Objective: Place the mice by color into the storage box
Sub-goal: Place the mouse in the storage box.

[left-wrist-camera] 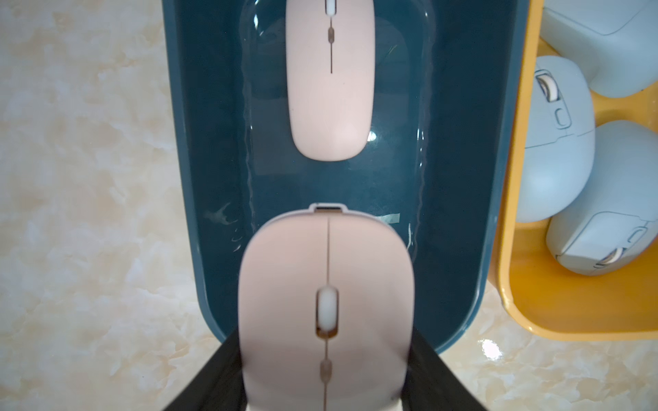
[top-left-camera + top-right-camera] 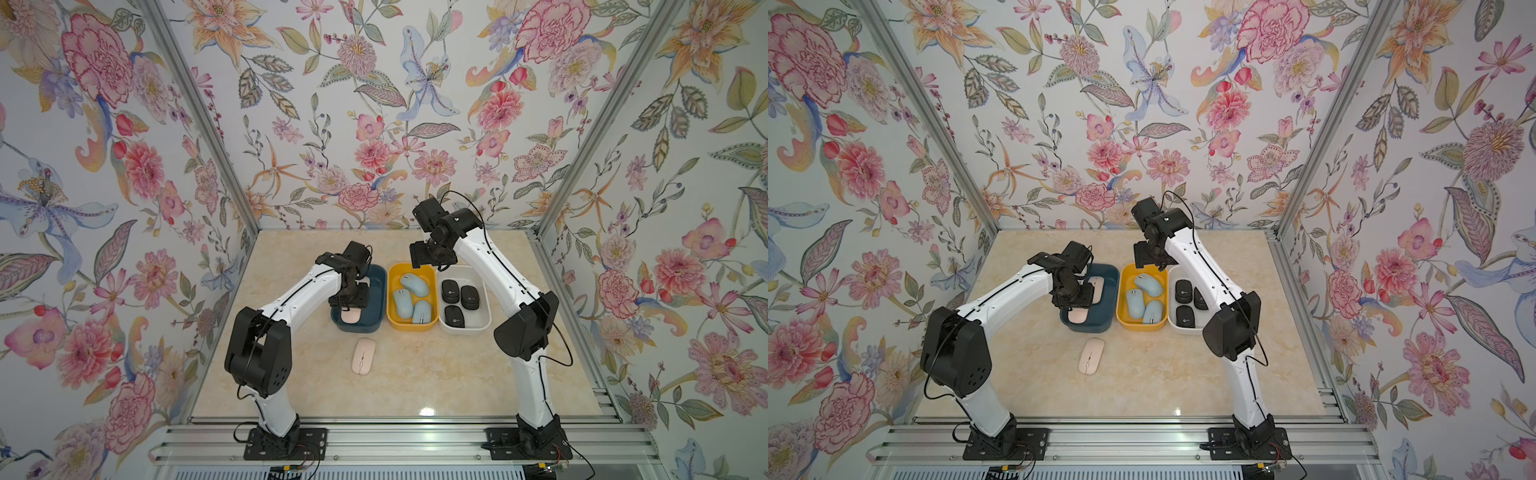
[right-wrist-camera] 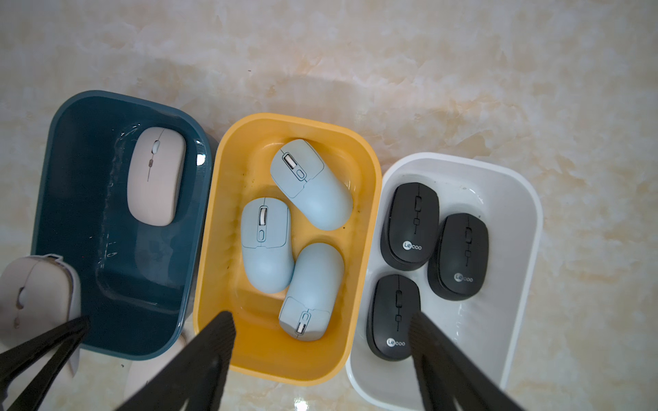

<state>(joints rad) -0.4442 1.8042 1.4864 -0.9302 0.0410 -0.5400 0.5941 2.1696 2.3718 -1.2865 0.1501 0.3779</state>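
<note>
Left gripper point(image 1: 325, 334) clamped on pink mouse point(image 1: 325, 270) by its sides, held level, probably so it lands flat. Blue box point(image 1: 463, 178) directly under it. Second pink mouse point(image 1: 331, 99) lies ahead of fingertips at far end, so near end looks like drop spot. Third pink mouse point(image 2: 363, 355) on table behind gripper, outside box. Right gripper point(image 3: 320, 320) jaws apart, empty, clear above yellow box point(image 3: 270, 352) and white box point(image 3: 505, 231); blue mice point(image 3: 267, 245) and black mice point(image 3: 409, 227) look sorted.
</note>
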